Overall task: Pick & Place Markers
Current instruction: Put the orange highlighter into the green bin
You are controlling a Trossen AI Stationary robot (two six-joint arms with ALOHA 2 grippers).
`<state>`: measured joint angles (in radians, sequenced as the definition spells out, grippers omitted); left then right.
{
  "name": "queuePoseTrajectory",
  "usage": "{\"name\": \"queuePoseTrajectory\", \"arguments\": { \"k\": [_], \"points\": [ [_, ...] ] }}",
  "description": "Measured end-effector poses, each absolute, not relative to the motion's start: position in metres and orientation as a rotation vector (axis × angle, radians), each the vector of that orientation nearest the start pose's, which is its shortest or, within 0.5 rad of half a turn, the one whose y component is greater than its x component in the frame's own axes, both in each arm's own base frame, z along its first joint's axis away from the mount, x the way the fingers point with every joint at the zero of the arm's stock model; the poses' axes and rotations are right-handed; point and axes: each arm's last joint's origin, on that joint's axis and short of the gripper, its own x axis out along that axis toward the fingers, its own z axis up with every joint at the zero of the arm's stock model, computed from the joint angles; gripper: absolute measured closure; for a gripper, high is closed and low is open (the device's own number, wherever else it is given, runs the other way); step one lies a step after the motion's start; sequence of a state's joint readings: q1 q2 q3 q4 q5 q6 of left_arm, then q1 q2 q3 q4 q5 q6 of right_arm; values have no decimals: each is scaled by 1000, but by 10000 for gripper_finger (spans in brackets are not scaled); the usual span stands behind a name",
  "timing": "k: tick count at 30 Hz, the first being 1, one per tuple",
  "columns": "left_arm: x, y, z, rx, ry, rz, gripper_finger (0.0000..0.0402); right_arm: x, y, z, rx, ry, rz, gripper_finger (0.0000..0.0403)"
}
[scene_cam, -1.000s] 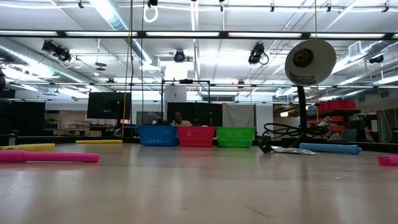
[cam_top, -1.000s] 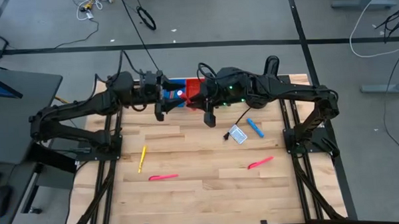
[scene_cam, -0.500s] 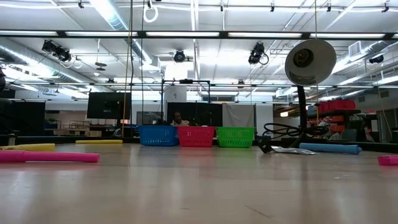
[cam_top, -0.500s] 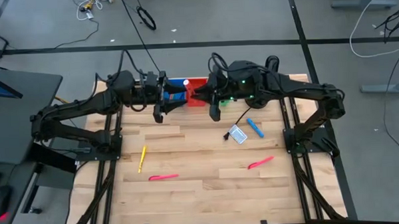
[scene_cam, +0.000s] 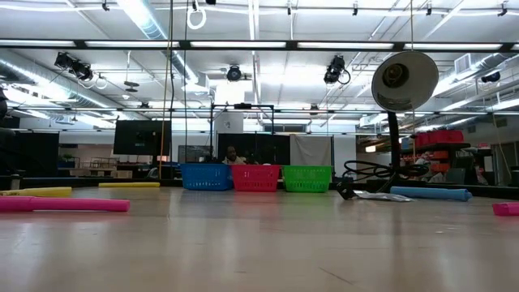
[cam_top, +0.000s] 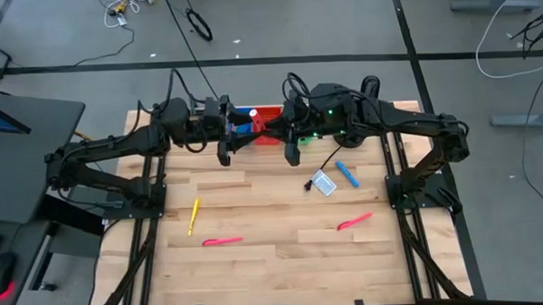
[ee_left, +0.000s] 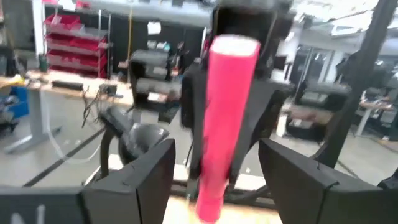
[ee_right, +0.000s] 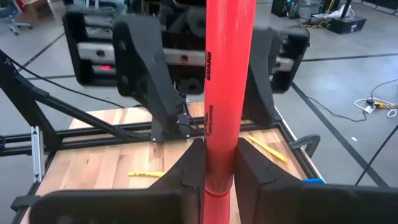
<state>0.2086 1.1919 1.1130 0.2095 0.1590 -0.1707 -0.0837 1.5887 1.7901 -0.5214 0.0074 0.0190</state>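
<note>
Right gripper point(ee_right: 219, 177) fingers clenched on a red marker point(ee_right: 227, 81) above the worktop's point(cam_top: 275, 252) far edge | left gripper point(ee_left: 211, 180) fingers spread around it | risk: marker dropped if right released before left closed.

My fingers pinch a red marker point(ee_right: 222, 112) upright. On the table lie yellow point(cam_top: 194, 215), pink point(cam_top: 222, 241), second pink point(cam_top: 354, 222) and blue point(cam_top: 346, 174) markers, well apart.
</note>
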Motion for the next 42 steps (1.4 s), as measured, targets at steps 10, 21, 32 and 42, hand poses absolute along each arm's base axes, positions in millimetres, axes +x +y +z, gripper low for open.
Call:
{"name": "queuePoseTrajectory", "arguments": {
  "k": [10, 21, 32, 42],
  "points": [
    [262, 49, 407, -138, -185, 34, 188, 344, -29, 446, 33, 303, -93, 357],
    [275, 51, 399, -165, -182, 25, 235, 344, -28, 446, 57, 302, -72, 357],
    [275, 48, 402, -89, -217, 8, 332, 344, -28, 447, 59, 298, -71, 323],
    [276, 39, 403, 211, -228, -8, 332, 339, -26, 449, 306, 299, -19, 234]
  ]
}}
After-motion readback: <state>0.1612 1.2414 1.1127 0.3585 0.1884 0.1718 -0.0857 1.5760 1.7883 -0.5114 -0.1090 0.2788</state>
